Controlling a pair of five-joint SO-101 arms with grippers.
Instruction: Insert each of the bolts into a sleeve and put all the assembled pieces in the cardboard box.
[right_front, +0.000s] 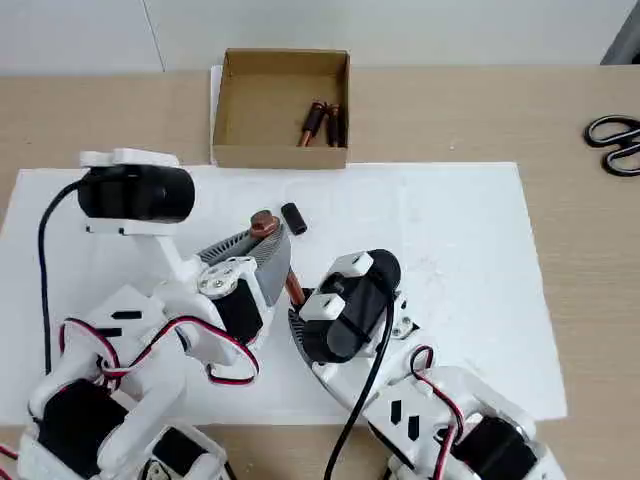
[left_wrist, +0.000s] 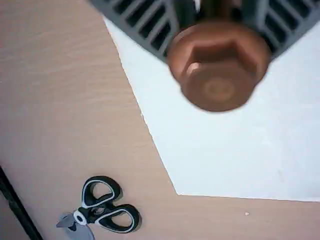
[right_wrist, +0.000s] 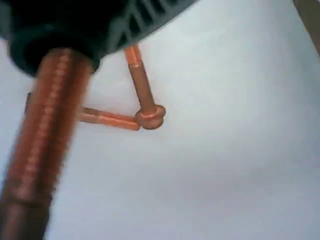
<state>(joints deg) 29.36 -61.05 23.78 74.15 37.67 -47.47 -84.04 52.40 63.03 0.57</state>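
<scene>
A pale wooden table (right_front: 100, 110) lies under me, with a white paper sheet (right_front: 450, 260) spread across it. The sheet's far edge runs just in front of the cardboard box (right_front: 285, 52). Two assembled pieces (right_front: 322, 124) rest side by side in the box, against its right wall.

My left gripper (right_front: 262, 232) sits over the middle of the sheet, its jaws clamped on a copper bolt (left_wrist: 217, 70) just behind the hex head. A loose black sleeve (right_front: 293, 218) lies on the paper just beside that head, on the box side.

My right gripper (right_front: 298, 305) sits close beside the left one, nearer to me. A threaded copper shaft (right_wrist: 47, 140) juts from a dark round piece at it. I cannot tell whether this gripper is gripping or not.

Two more bolts lie on the paper below it, one bolt's head (right_wrist: 150, 117) touching the end of the other bolt (right_wrist: 107, 119).

To the right of both grippers the sheet runs broad and white to its edge. Beyond that is table, with scissors (right_front: 615, 143) near the right rim, well apart from everything else.
</scene>
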